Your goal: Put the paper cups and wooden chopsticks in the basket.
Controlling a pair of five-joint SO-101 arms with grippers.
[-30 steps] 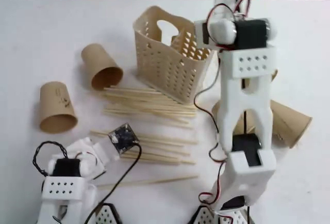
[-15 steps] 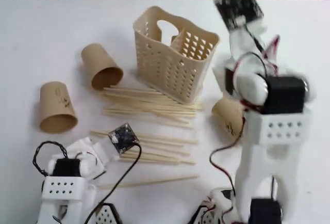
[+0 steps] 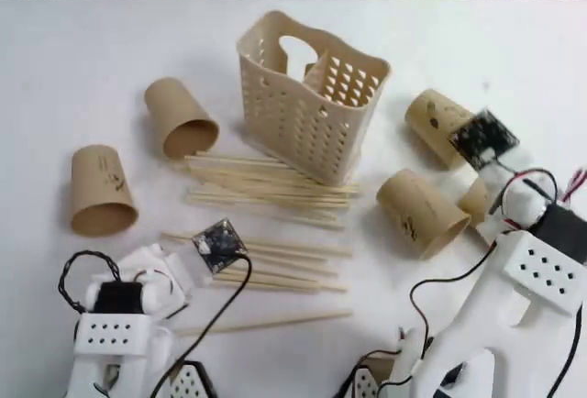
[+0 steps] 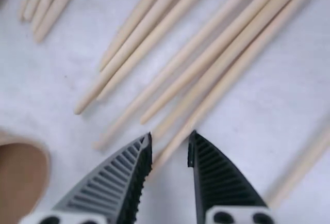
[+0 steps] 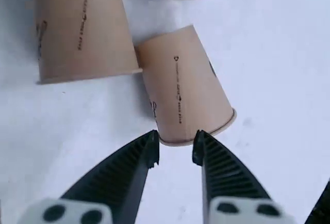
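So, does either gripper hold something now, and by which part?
Nothing is held. The left gripper is open over the pale wooden chopsticks; the right gripper is open beside the rim of a brown paper cup lying on its side.

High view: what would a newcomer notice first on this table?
The perforated cream basket stands upright mid-table, with wooden chopsticks strewn in front of it. Paper cups lie on their sides, two on the left of the basket and three on the right. In the right wrist view, the open right pincer hovers just short of the rim of one cup.
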